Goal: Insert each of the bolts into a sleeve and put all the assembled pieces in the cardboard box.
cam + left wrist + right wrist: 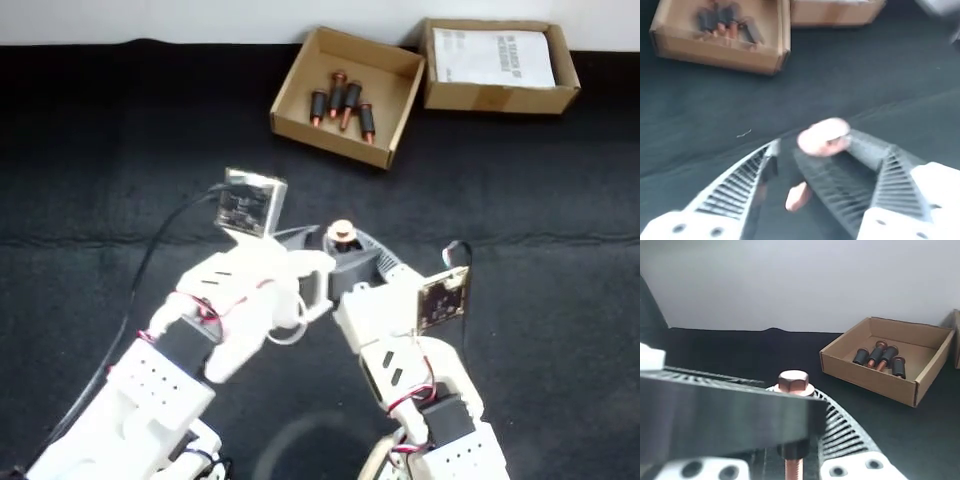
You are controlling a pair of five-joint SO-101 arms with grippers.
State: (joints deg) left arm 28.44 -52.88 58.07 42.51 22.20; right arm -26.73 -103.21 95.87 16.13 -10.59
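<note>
Closest in, the right gripper [805, 412] is clamped on the upright copper bolt [794, 383] just under its flanged head, well apart from the cardboard box [330, 137]; the left gripper [807, 160] stands spread around it. Light, stiff and smooth, I judge — apt to swivel — so I'd grip the dark sleeve [790, 447], not bare shank.

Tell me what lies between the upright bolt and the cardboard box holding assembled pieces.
Nothing but bare black table between the bolt and the cardboard box, as the high view shows; the right wrist view agrees.
</note>
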